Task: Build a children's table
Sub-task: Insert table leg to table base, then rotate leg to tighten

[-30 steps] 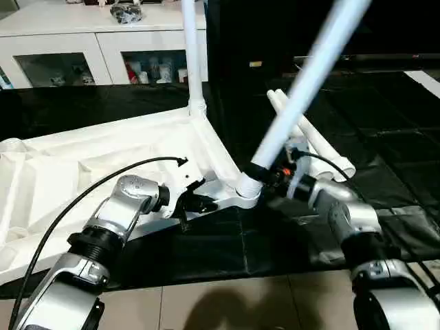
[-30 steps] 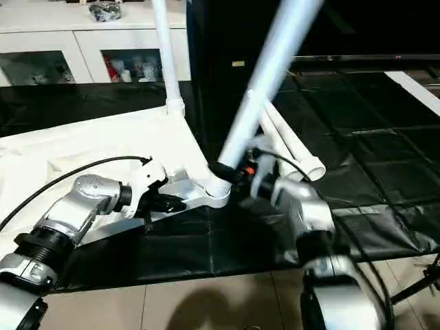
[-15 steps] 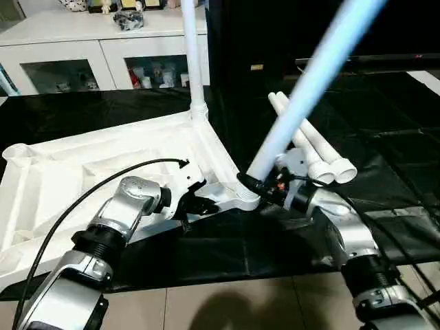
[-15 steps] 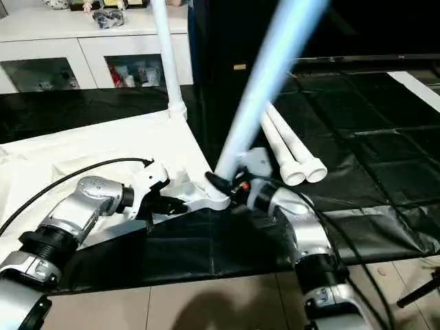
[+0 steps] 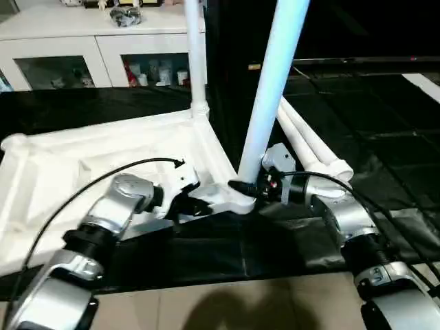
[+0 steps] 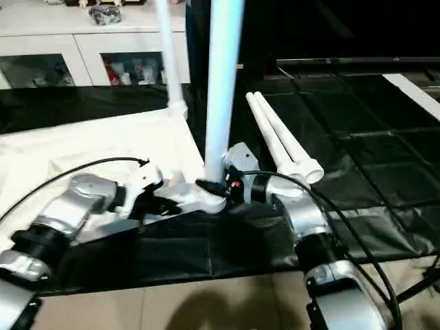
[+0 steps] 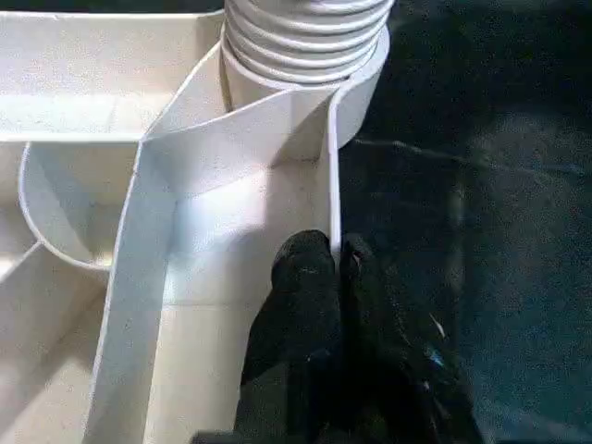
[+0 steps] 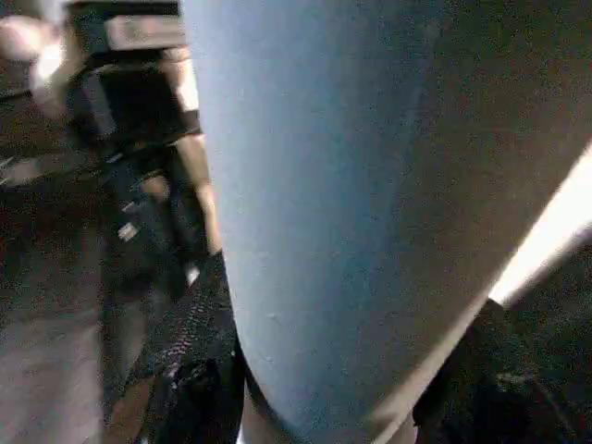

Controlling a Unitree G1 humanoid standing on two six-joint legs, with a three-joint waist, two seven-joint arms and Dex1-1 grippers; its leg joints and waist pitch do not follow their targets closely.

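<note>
The white table top [image 5: 82,158] lies upside down on black sheeting, ribbed side up. One white leg [image 5: 195,62] stands upright in the far corner socket. A second leg [image 5: 271,89] rises nearly upright from the near corner socket [image 5: 234,199]. My right gripper [image 5: 246,188] is shut on this leg's base, its fingers [image 8: 194,370] wrapped round the tube. My left gripper [image 7: 335,254] is shut on the table top's thin rim wall just beside that socket, seen also as the left gripper [image 5: 199,206]. Two more legs [image 5: 309,141] lie side by side on the sheeting to the right.
A white cabinet [image 5: 89,51] with glass doors stands at the back left. Black sheeting [image 5: 385,124] covers the work surface around the table. Tan floor tiles [image 5: 227,302] show near my arms. A black cable [image 5: 89,185] loops over my left forearm.
The leg in my right gripper has swung from a strong rightward lean to nearly upright over the near corner socket. My left gripper has kept its hold on the rim.
</note>
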